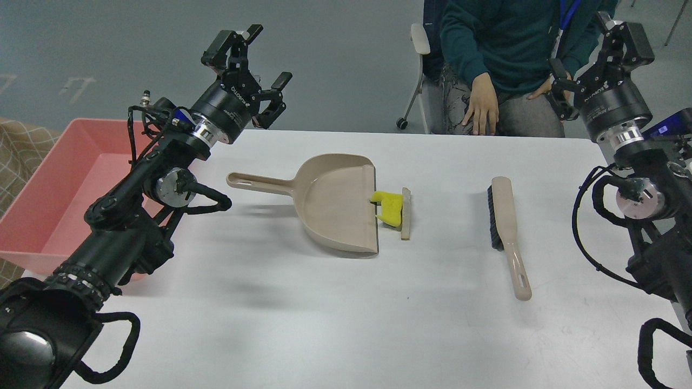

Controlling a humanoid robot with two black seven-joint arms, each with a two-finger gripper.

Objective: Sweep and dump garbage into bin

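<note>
the left hand (258, 69) hangs above the far left edge of the white tabletop (346, 324), its two fingers spread wide with nothing between them. the salmon-pink bin (32, 216) sits below and to the left of this hand, off the tabletop's left side, partly hidden by the left arm. the part of its inside that shows looks bare.

the beige dustpan (338, 202) lies flat on the tabletop, to the right of the left hand and nearer the robot, its long handle pointing back toward that hand and its open lip facing away from it. the garbage rests right at that lip: the bright yellow piece (390, 207) touches the lip's edge and seems to overlap it slightly, and the thin off-white slice (406, 214) lies just beyond it, against the yellow piece on the side away from the left hand.

the right hand (586, 56) hangs above the far right corner of the tabletop, fingers apart and gripping nothing. the beige brush (508, 232) lies on the tabletop to the left of this hand and nearer the robot, dark bristles facing the garbage, handle pointing toward the robot. it is well apart from both hands.

beyond the tabletop a seated person (497, 54) in a dark green top rests a hand on the knee, just left of the right hand.
</note>
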